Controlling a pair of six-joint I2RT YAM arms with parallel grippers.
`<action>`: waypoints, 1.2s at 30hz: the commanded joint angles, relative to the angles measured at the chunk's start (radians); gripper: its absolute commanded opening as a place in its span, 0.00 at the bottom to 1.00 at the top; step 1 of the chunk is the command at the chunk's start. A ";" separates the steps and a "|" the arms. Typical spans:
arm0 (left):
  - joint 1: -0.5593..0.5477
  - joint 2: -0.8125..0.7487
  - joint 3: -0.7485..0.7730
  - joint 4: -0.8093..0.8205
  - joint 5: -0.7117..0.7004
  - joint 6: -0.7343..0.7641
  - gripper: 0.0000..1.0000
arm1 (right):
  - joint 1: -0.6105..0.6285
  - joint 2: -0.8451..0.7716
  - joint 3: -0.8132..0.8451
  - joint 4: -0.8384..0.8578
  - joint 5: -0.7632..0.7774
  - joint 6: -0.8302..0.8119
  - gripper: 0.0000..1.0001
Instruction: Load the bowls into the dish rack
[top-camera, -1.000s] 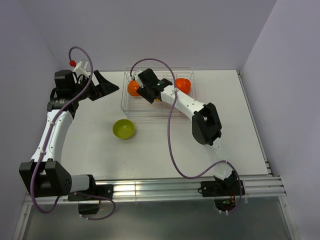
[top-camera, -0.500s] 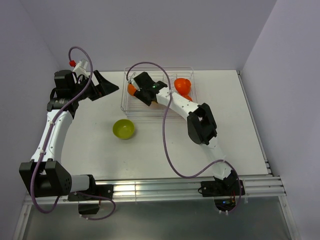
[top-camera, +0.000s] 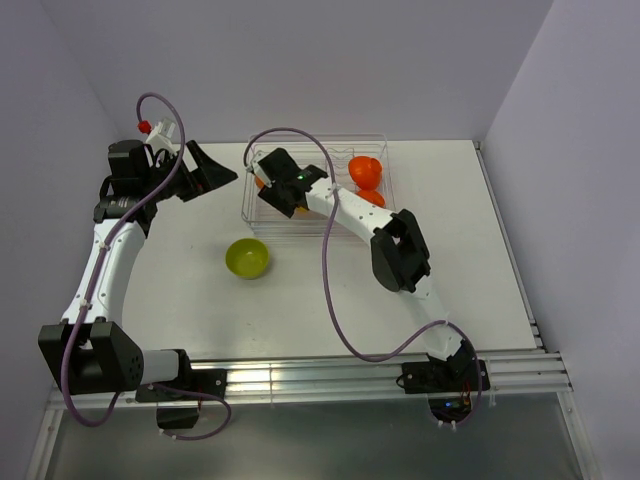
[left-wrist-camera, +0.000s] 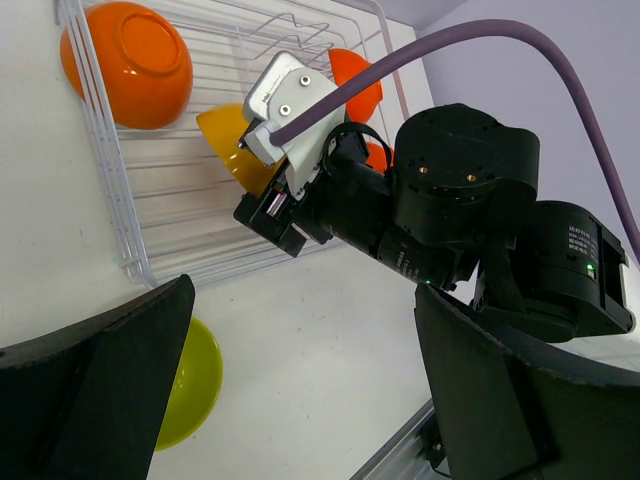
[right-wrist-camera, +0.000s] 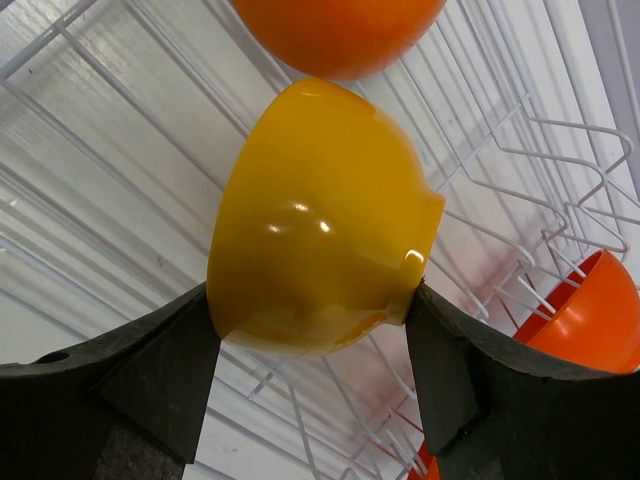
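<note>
My right gripper (top-camera: 273, 196) is shut on a yellow bowl (right-wrist-camera: 320, 215) and holds it tilted over the left part of the clear dish rack (top-camera: 320, 137). The rack's ribs (right-wrist-camera: 120, 150) lie right behind the bowl. An orange bowl (right-wrist-camera: 340, 30) stands in the rack's left end, just beyond the yellow one. It also shows in the left wrist view (left-wrist-camera: 125, 62), and the right wrist mostly hides it from above. Red-orange bowls (top-camera: 365, 172) stand in the rack's right end. A yellow-green bowl (top-camera: 247, 257) sits upright on the table in front of the rack. My left gripper (top-camera: 205, 170) is open and empty, left of the rack.
The right arm's purple cable (top-camera: 335, 270) loops over the table in front of the rack. Pale lavender walls close the table at the back and on both sides. The metal rail (top-camera: 320, 375) with the arm bases runs along the near edge.
My right gripper has moved left along the rack with the yellow bowl and now covers most of the orange bowl from above. The left arm has not moved.
</note>
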 joint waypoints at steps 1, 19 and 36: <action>0.004 -0.029 0.009 0.008 0.014 0.012 0.98 | 0.004 0.016 0.070 0.010 0.008 0.025 0.12; 0.004 -0.025 0.020 -0.007 0.011 0.010 0.98 | 0.018 0.086 0.142 -0.038 0.033 0.056 0.39; 0.004 -0.020 0.028 -0.015 0.012 0.015 0.98 | 0.019 0.082 0.116 -0.038 0.014 0.088 0.64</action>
